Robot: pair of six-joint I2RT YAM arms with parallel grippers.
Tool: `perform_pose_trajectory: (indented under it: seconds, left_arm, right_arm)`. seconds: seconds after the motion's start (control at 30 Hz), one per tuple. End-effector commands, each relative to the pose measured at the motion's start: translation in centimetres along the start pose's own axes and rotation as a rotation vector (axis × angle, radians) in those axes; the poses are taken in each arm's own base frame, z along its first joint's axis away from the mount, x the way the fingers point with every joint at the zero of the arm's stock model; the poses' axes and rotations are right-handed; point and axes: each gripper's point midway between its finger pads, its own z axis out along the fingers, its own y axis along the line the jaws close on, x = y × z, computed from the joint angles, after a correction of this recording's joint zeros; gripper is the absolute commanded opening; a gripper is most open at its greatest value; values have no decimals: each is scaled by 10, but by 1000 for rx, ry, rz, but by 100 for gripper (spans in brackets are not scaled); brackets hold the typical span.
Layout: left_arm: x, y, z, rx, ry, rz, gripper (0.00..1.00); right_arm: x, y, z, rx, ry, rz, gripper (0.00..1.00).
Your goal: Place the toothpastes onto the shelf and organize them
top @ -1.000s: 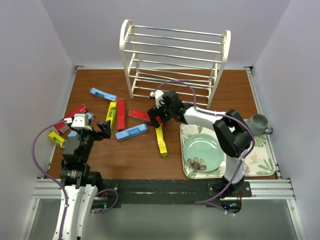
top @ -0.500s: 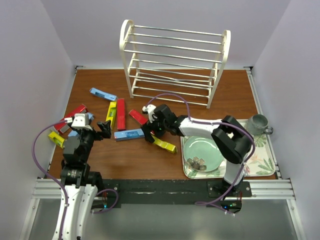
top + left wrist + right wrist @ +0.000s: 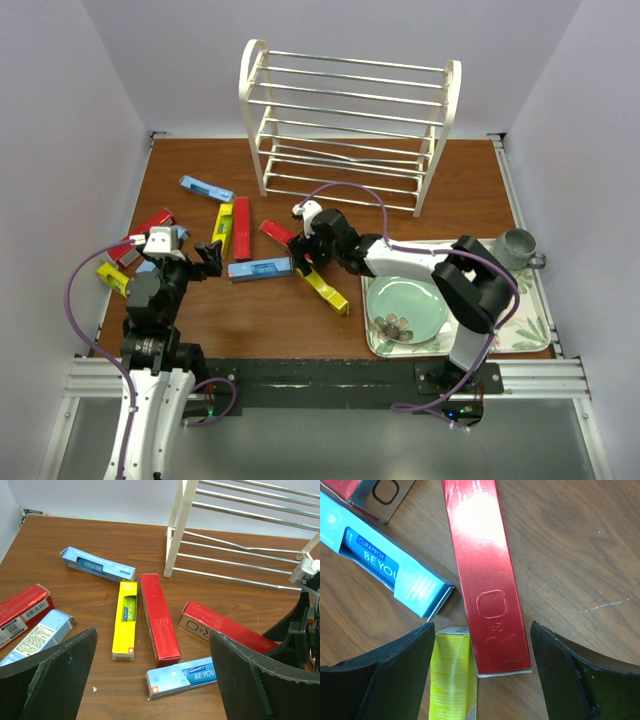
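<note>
**Right claw (image 3: 305, 252) set astride a red box (image 3: 274, 230); shelf (image 3: 350, 128) bare**

I have the right claw low over the middle of the bench (image 3: 460, 190), fingers spread wide and gripping nothing. In its wrist view the red box (image 3: 487, 575) runs lengthwise up the gap between the two fingers. That is the reason for this pose: closing across the narrow side should give a firm pinch.

The crowding worries me. The end of a yellow box (image 3: 452, 680) sits just beside the red one, between it and the left-hand finger, and a blue box (image 3: 380, 565) has a corner close by as well. As I read it, closing here could catch the yellow box along with the red one or shove it aside, so I would shift toward the red box's free length first.

The left claw (image 3: 207, 258) hangs above the bench on its own side, also spread and empty. Its camera looks across the scatter toward the shelf, and I take that as parked clear of the right arm's reach.

The toothpastes (image 3: 241, 227) all lie on the bench. There is a pile (image 3: 135, 250) at the left edge, a few lie in front of the shelf's left leg, and three are under my right claw. No box is on the rungs, so by my judgement the sorting is at its start.
</note>
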Motion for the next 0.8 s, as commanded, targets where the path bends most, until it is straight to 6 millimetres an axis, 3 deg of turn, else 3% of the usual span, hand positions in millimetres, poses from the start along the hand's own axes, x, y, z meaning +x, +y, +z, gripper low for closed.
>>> perform_pose_trajectory:
  seconds: [0.0,0.33,0.53,0.77]
  left_arm:
    - [-13,-6,1,27,-35,20,100]
    - [-12,-8,1,34,-32,20,100]
    - [-12,-9,1,39,-33,21,100]
    - [-12,-11,1,49,-31,21,100]
  right_arm:
    - [-32,-8,-2,51,-101,5,80]
    - [-14,-16,8,63,-25,-105,74]
    - [-6,-19,7,46,-6,-103,64]
    - [6,-16,8,21,13,-106,63]
